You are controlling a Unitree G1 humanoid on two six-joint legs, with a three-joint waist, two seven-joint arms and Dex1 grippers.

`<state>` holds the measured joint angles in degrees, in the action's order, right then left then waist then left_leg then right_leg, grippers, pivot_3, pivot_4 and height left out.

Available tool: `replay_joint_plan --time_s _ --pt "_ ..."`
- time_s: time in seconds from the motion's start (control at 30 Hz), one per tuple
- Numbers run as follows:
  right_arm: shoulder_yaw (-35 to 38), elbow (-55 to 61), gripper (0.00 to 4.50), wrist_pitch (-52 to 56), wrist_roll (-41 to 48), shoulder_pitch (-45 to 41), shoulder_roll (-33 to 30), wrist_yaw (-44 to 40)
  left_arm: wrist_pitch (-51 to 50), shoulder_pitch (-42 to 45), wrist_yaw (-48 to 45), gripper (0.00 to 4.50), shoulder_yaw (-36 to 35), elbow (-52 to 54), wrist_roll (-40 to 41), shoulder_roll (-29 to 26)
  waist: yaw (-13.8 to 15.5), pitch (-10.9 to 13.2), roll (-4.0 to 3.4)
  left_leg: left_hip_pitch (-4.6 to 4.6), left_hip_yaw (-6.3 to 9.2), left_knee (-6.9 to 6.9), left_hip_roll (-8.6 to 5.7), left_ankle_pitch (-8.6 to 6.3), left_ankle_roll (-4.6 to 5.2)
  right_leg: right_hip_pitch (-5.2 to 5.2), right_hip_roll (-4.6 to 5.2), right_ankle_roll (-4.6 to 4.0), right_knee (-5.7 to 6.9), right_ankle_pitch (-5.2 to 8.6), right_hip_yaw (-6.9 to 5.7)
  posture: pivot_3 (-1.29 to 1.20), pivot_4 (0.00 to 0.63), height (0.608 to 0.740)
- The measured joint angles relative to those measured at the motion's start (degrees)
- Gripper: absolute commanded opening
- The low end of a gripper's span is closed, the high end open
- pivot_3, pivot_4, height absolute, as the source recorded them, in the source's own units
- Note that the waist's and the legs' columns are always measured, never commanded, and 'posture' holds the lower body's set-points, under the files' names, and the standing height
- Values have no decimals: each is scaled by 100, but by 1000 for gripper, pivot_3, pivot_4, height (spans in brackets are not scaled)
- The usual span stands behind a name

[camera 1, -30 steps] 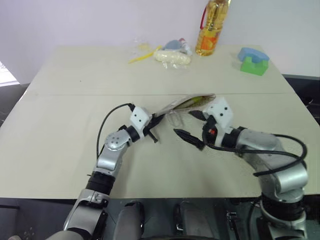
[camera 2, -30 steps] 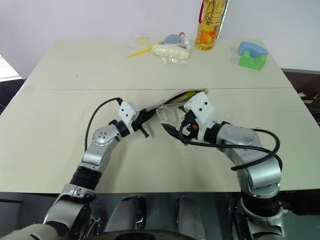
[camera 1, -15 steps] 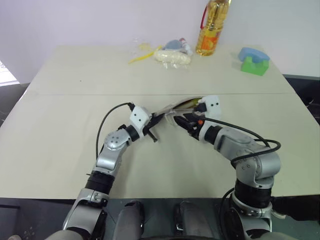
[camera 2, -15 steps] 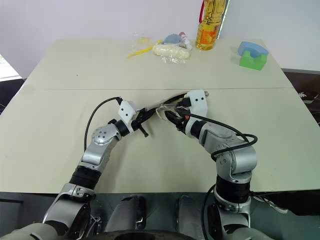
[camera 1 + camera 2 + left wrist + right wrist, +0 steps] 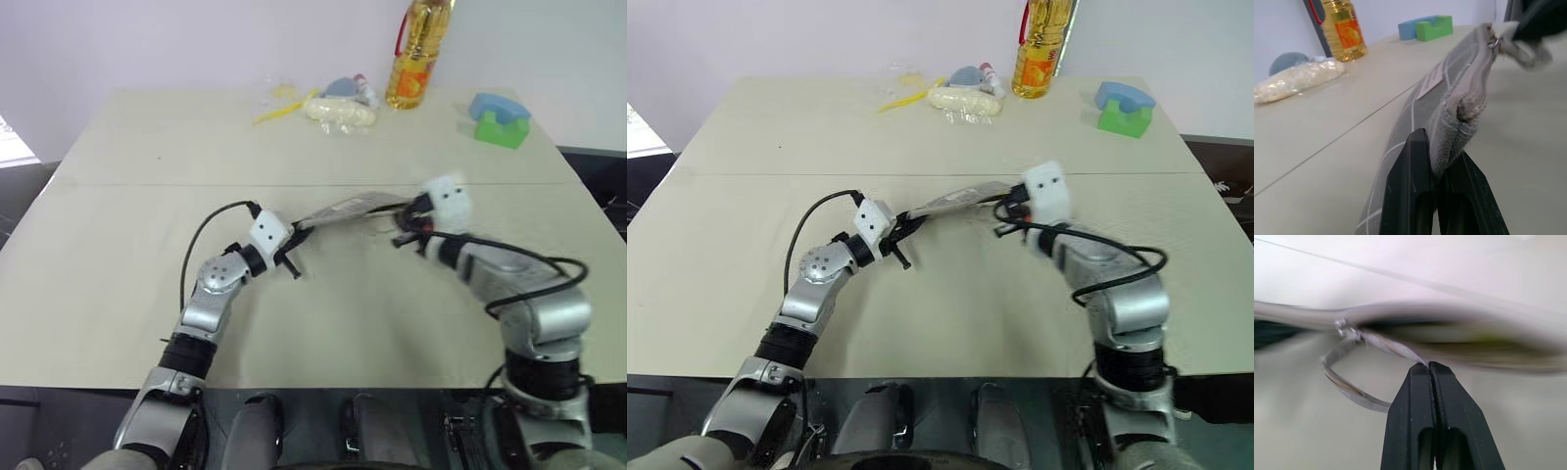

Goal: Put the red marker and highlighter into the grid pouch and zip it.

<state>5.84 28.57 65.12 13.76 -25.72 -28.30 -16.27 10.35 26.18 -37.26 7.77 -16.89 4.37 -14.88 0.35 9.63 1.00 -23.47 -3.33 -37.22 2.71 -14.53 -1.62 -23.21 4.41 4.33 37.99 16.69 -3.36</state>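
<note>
Two arms meet over the near half of the pale table [image 5: 118,255], with the grid pouch [image 5: 345,209] strung between them. On the left, the left arm rises from the table's near edge and bends inward at the elbow, its forearm slanting up toward the middle, so the left gripper [image 5: 294,238] points roughly level and toward the right. Its two black fingers [image 5: 1413,181] are pressed together on the left end of the pouch; in the left wrist view the grey gridded fabric is pinched between them just below the zip seam, and the small white label shows on the pouch's side.

The pouch's long axis runs left to right across the table, rising slightly from the left gripper toward the right one, with its zip edge along the near side. It looks lifted off the table rather than lying flat.

At the pouch's right end sits the right gripper [image 5: 405,227], its arm coming up from the right near edge, elbow out, forearm angling inward and the wrist tipped a little downward. Its fingers are closed tight; in the right wrist view their tips pinch a grey loop of strap [image 5: 1352,382] that hangs from the zip slider. A yellowish tint shows inside the pouch's mouth there, too blurred to identify.
</note>
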Motion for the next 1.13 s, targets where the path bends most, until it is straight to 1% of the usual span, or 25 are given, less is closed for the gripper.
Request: replay_joint_plan --time_s 0.07,0.23,0.33,0.37,0.43,0.47,0.53,0.57,0.6,0.63,0.77,0.93,1.03,1.13 --pt "120 -172 30 -248 -241 4 -435 73 119 0 -32 0 -19 -2 2 -129 -12 0 0 0 -2 2 1 0 0 -1 -1 0 0 0 0 0 150 740" --pt "230 -409 30 -563 -312 26 -725 47 283 -92 -185 0 -9 17 12 -296 -27 0 0 1 -3 4 4 0 0 -2 -4 0 -1 0 2 0 150 740" --pt "227 -398 30 -628 -268 215 -924 -182 301 -201 -271 0 -9 52 25 -381 -11 0 0 1 -3 4 4 0 0 -1 -3 0 -3 0 2 0 150 740" --pt "218 -383 273 -638 -213 318 -967 -309 271 -235 -298 0 -11 67 60 -402 -8 0 0 0 -3 4 4 0 0 -1 -3 0 -3 0 2 0 150 740" --pt "225 -306 944 -601 -33 554 -1078 -596 201 -357 -393 713 -27 116 147 -491 -15 0 0 1 -3 5 5 0 0 -2 -2 0 -4 0 2 0 150 740" --pt "236 -273 1423 -572 61 632 -1093 -713 120 -405 -427 1058 -34 130 185 -522 -23 0 0 1 -3 5 6 0 0 -2 -3 0 -3 0 2 0 150 740" --pt "271 -146 2449 -551 242 853 -1139 -954 -33 -547 -532 2043 -39 219 267 -610 -22 0 0 1 -1 5 6 0 0 -2 -3 0 -3 0 2 0 150 740" --pt "290 -108 2858 -560 287 945 -1171 -1031 -101 -607 -556 2460 -47 262 294 -649 -21 0 0 1 -1 5 6 0 0 -2 -3 0 -3 0 2 0 150 740" --pt "348 -87 3526 -582 342 1075 -1228 -1125 -201 -717 -562 3117 -101 357 370 -706 -13 1 1 0 -1 4 7 0 0 -2 -1 0 -4 0 2 0 150 740" --pt "420 -86 3965 -622 354 1163 -1251 -1177 -280 -795 -565 3168 -184 425 409 -739 -9 1 1 0 -2 4 7 0 0 -1 0 0 -3 0 2 0 150 740" --pt "842 -94 3965 -1056 543 1674 -1283 -1480 -616 -1161 -573 3168 -598 650 704 -1010 -5 1 1 1 -1 5 7 0 0 -1 0 0 -4 1 2 0 150 740" --pt "1471 -156 3965 -2045 782 2476 -1086 -1911 -1145 -1644 -313 3168 -1140 811 899 -1258 16 1 1 2 -1 5 8 0 0 1 -1 1 -5 1 2 0 150 740" --pt "1675 -374 3965 -2423 857 2630 -992 -1997 -1289 -1724 -167 3168 -1339 818 917 -1366 7 1 1 6 -7 2 8 0 0 2 0 0 -4 1 6 0 150 740" --pt "1791 -473 3965 -2660 972 2734 -923 -2069 -1332 -1828 -82 3168 -1383 924 887 -1383 5 1 1 10 -7 3 10 0 0 5 -1 0 -5 1 7 0 150 740"
